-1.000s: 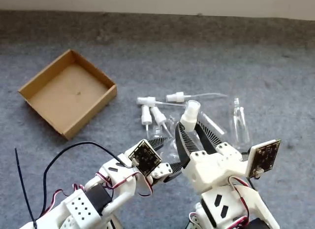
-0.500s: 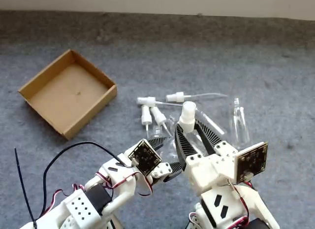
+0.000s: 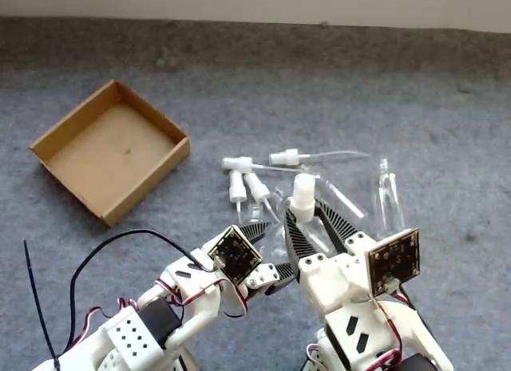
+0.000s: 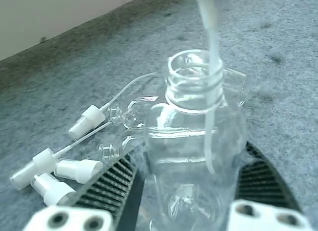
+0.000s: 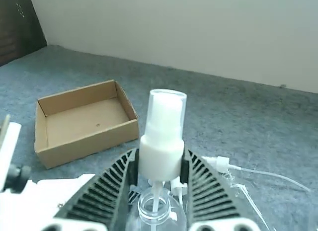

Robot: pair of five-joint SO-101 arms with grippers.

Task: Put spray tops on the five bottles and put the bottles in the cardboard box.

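Descending since a second ago, the right tool (image 5: 159, 155) clamps a spray top (image 5: 161, 134) whose dip tube (image 4: 212, 87) now enters the bottle (image 4: 191, 141) neck. Left tool (image 4: 186, 179) grips that bottle beneath it; cap not seated.

Grey carpet (image 3: 399, 92), perhaps; pale wall (image 5: 198, 32).
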